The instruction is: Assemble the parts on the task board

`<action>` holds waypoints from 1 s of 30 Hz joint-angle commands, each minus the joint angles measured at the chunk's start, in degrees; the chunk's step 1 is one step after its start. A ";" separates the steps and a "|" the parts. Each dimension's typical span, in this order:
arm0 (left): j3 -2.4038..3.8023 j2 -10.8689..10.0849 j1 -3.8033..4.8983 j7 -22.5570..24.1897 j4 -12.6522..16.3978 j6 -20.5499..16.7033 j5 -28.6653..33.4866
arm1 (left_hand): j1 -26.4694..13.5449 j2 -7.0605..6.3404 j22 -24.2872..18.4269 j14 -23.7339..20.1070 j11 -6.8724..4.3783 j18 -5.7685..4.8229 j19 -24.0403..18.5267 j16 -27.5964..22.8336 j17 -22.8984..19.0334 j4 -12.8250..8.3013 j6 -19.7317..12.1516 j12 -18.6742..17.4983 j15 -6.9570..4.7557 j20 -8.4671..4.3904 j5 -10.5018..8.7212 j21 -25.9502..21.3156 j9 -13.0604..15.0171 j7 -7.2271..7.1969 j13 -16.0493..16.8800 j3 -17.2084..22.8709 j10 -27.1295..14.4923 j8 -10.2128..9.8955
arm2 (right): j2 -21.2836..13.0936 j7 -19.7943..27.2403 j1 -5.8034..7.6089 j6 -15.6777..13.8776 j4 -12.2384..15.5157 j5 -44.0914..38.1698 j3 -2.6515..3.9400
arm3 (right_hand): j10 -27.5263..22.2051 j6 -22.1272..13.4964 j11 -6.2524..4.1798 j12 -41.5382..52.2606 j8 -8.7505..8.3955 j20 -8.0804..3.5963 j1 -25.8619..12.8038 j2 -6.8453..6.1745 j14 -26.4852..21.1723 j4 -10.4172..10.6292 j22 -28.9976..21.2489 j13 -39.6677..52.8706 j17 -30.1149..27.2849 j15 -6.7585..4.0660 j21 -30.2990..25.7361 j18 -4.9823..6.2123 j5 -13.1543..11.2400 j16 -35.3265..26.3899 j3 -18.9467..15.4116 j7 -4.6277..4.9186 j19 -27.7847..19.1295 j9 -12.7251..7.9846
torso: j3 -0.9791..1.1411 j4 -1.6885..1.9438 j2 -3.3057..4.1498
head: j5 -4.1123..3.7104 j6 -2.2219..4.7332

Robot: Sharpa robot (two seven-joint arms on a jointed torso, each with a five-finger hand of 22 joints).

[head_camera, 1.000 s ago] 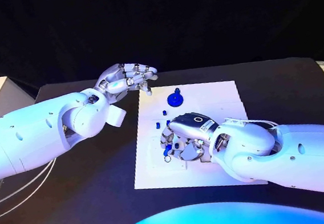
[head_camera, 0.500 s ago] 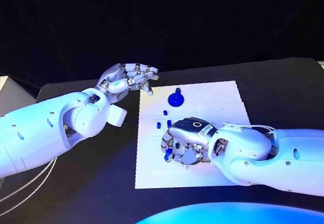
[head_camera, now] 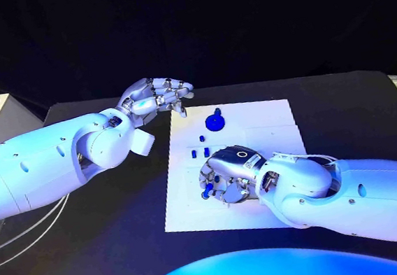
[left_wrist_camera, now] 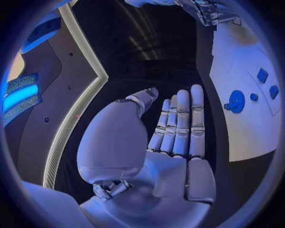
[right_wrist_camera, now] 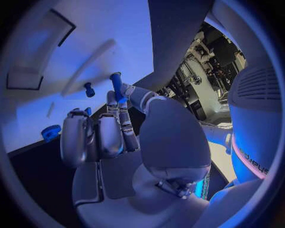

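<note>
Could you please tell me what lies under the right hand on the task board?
The right hand pinches a blue peg over the task board. The board surface beneath its palm is covered.

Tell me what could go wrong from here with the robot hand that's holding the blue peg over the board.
The right robot hand pinches the blue peg only near one end, so it might tilt or slip on contact with the task board. Its curled fingers sit close to other small blue pieces, which they could knock. The left robot hand hovers off the board, unable to steady anything.
</note>
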 commanded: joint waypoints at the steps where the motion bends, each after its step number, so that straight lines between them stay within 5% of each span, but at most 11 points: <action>1: 0.01 0.01 0.00 0.39 0.08 1.20 -0.04 | -0.14 0.22 0.05 -0.09 0.01 0.28 -0.07 -0.25 -0.09 0.26 -0.06 -0.19 0.19 0.16 -0.13 -0.33 -0.03 0.25 0.08 0.00 -0.27 -0.26 | 0.17 -0.90 -0.42 0.54 -0.53 -1.28 -0.07 | 3.40 0.26 -2.86 0.12 0.23 -0.05 0.68 0.55 -0.24 -0.36 2.16 0.04 -0.04 -0.07 -0.25 -0.75 0.45 -0.28 0.18 0.09 -0.03 3.54 | 0.01 0.04 0.03 | 0.00 0.01; 19: 0.01 -0.17 0.00 0.38 0.16 1.17 -0.04 | -0.14 0.22 0.05 -0.09 0.01 0.28 -0.07 -0.25 -0.09 0.26 -0.06 -0.19 0.19 0.16 -0.13 -0.33 -0.03 0.25 0.08 0.00 -0.27 -0.26 | 0.99 -0.52 -1.28 1.35 -2.00 -1.33 -0.16 | 3.21 0.02 -2.77 -0.14 0.09 -0.02 0.59 0.25 -0.33 -0.64 1.78 0.12 -0.48 -0.03 -0.74 -0.64 0.52 -0.54 0.14 0.16 -0.24 3.63 | 0.05 -0.02 0.01 | 0.15 0.01; 25: 0.01 -0.15 0.00 0.37 0.11 1.16 -0.04 | -0.14 0.22 0.05 -0.09 0.01 0.28 -0.07 -0.25 -0.09 0.26 -0.06 -0.19 0.19 0.16 -0.13 -0.33 -0.03 0.25 0.08 0.00 -0.27 -0.26 | 1.12 1.15 -1.34 -0.02 -2.14 -0.17 -0.19 | -0.97 -4.95 -0.91 -3.31 -3.73 1.10 -0.97 -1.60 -0.41 -0.69 0.32 -0.70 -0.07 1.52 -2.84 -0.26 1.12 -0.41 0.67 1.78 -1.33 2.44 | 0.03 -0.06 0.01 | 0.12 0.01; 30: 0.01 -0.15 0.00 0.33 0.12 1.10 -0.01 | -0.14 0.22 0.05 -0.09 0.01 0.28 -0.07 -0.25 -0.09 0.26 -0.06 -0.19 0.19 0.16 -0.13 -0.33 -0.03 0.25 0.08 0.00 -0.27 -0.26 | 1.12 2.35 -1.35 -1.20 -2.15 0.96 -0.20 | -5.48 -6.39 0.46 -5.23 -4.99 2.31 -1.85 -3.26 -2.93 -0.55 -3.42 -1.80 -5.64 2.70 -7.79 0.80 1.52 -3.17 -0.52 2.55 -3.94 2.10 | 0.02 -0.05 0.01 | 0.12 0.01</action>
